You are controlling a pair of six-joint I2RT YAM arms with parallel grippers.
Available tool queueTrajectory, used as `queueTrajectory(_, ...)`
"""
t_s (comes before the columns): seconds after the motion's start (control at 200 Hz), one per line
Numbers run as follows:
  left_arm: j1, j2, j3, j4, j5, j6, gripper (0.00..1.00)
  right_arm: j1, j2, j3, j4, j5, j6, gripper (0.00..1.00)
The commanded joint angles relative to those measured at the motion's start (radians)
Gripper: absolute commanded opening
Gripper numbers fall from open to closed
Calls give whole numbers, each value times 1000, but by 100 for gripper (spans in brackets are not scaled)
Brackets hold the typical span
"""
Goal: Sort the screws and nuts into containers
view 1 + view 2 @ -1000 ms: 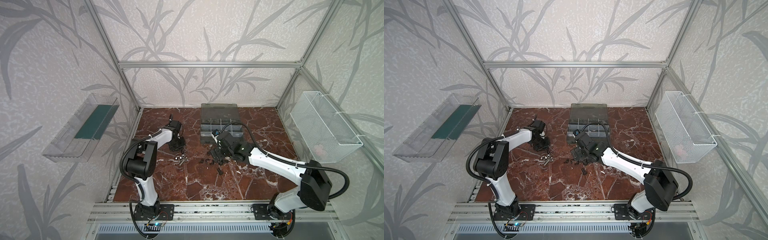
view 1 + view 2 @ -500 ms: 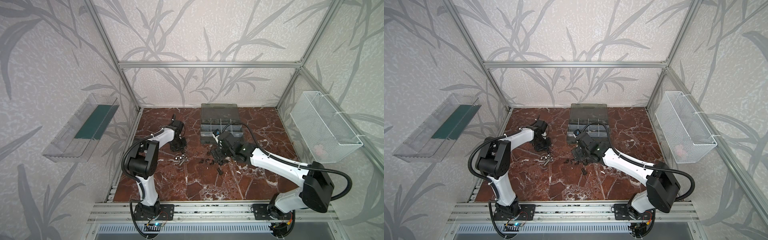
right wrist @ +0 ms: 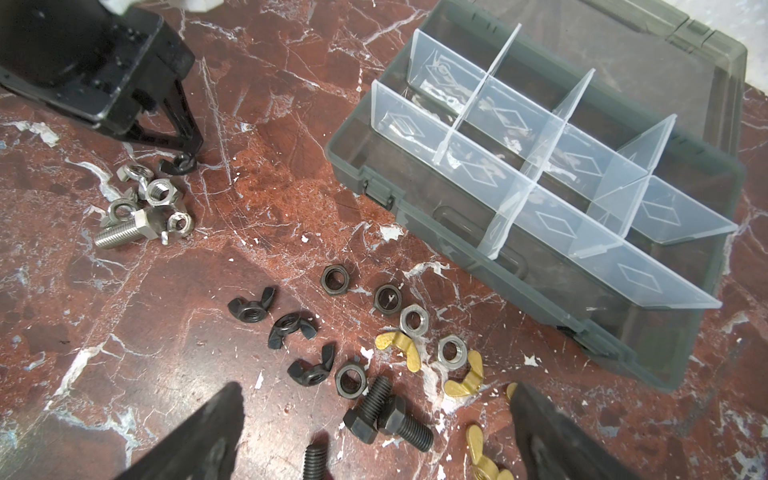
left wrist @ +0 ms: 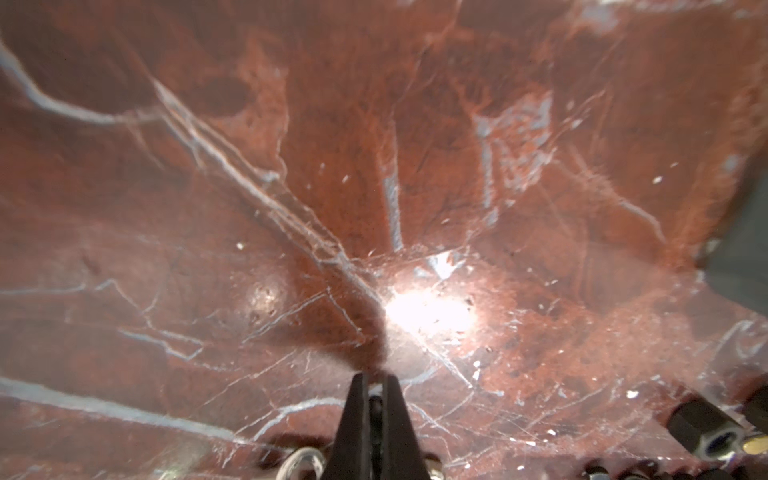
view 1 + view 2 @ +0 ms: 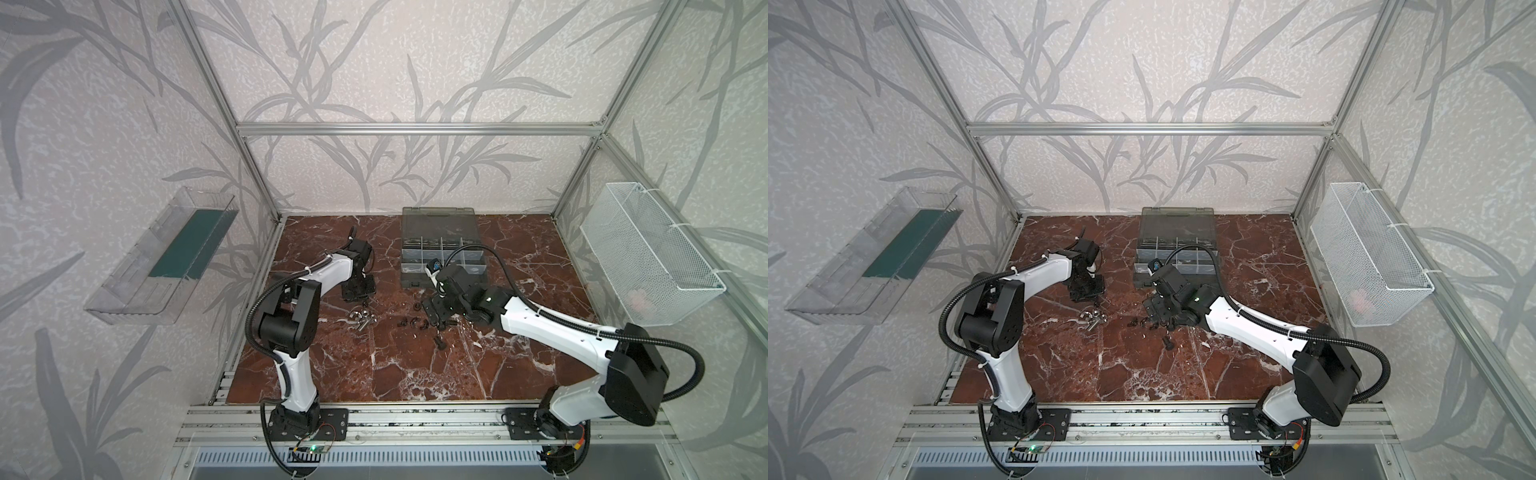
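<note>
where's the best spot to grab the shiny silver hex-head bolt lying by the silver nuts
Probably its threaded shank, from straight above, straddling it. The silver hex-head bolt lies flat on the red marble tabletop with the shank sticking clear of the silver hex nuts, while its head is crowded against them.

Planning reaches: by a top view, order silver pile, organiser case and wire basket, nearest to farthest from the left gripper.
From the left gripper:
1. silver pile, beside its fingertips
2. organiser case, back middle
3. wire basket, right wall
</note>
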Motion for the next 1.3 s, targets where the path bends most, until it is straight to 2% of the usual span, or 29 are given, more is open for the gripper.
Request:
queueTrajectory(0.0,-9,5,74,-38,-11,30,0,-3,-46,-6,-9,25,16,99)
queueTrajectory(0.3,-48,36,330,-51,13,37,0,-77,-63,30,-43,8,82,99)
queueTrajectory(0.6,-103,164,497,139,34,-23,0,-128,-86,48,-60,18,116,99)
queueTrajectory(0.92,-161,321,619,259,63,-51,0,-162,-122,26,-108,16,117,99)
queueTrajectory(1.09,-167,393,688,225,55,-61,0,-184,-140,9,-112,1,122,99)
queueTrajectory(1.295,-172,403,671,204,49,-62,0,-203,-132,-6,-102,-15,126,99)
